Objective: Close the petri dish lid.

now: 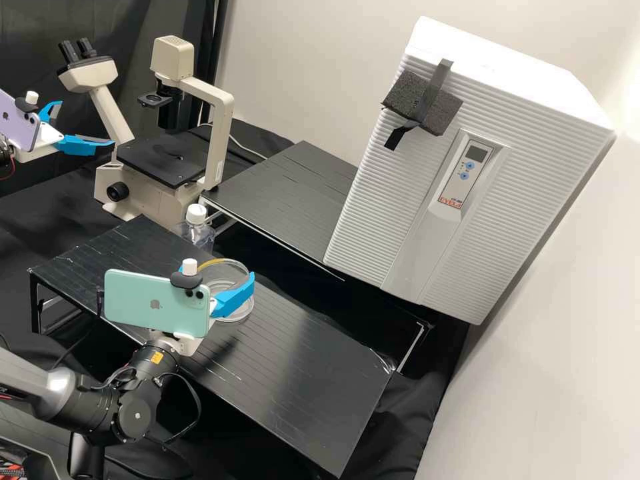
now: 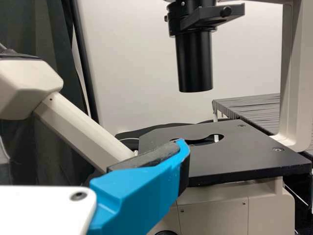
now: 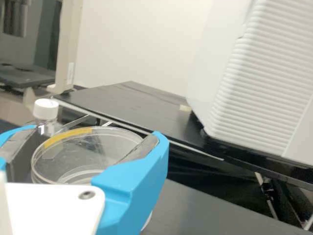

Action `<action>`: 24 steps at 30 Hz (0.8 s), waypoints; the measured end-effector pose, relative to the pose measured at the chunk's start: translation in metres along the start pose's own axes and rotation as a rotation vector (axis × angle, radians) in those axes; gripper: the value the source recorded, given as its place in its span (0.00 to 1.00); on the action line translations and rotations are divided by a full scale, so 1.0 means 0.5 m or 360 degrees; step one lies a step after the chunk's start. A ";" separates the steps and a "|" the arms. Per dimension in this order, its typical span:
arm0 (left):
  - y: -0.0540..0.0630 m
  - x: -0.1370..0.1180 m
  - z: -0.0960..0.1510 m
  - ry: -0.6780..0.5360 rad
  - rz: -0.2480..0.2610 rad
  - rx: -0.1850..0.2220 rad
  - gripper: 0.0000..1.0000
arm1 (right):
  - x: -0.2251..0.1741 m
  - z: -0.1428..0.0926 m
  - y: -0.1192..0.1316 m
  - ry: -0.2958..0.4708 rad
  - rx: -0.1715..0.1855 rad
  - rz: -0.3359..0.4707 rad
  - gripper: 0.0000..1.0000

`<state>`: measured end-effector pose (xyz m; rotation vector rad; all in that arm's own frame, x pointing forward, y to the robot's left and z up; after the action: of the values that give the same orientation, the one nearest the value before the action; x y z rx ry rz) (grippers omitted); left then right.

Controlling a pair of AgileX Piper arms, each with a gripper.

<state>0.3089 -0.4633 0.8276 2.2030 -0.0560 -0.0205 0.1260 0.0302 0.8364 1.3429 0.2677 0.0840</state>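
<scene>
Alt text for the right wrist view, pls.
Right gripper holds a clear petri dish lid, yellow strip on its rim, above the dish. Behind are a white-capped bottle, a black shelf and a white ribbed box.

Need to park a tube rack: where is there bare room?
In the high view, bare: front platform, between petri dish and right-hand end; rear platform, between microscope and white cabinet. Crowded: around the dish, with lid, right pincer and bottle.

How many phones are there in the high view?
2. The mint-green phone is mounted behind the right gripper, over the bench's near side; the lilac phone is behind the left gripper, cut off by the view's left edge.
</scene>
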 end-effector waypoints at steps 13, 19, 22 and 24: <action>0.000 0.000 0.000 0.0000 0.0000 0.0000 1.00 | 0.001 0.001 -0.008 0.0011 -0.0012 -0.0073 0.00; 0.000 0.000 0.000 0.0000 0.0000 0.0000 1.00 | 0.002 0.010 -0.010 -0.0014 0.0033 -0.0085 0.00; 0.000 0.000 0.000 0.0000 0.0000 0.0000 1.00 | 0.003 0.014 -0.011 -0.0028 0.0051 -0.0095 0.00; 0.000 0.000 0.000 0.0000 0.0000 0.0000 1.00 | 0.004 0.016 -0.012 -0.0037 0.0061 -0.0101 0.00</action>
<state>0.3089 -0.4633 0.8276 2.2030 -0.0560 -0.0205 0.1292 0.0216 0.8321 1.3714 0.2934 0.0103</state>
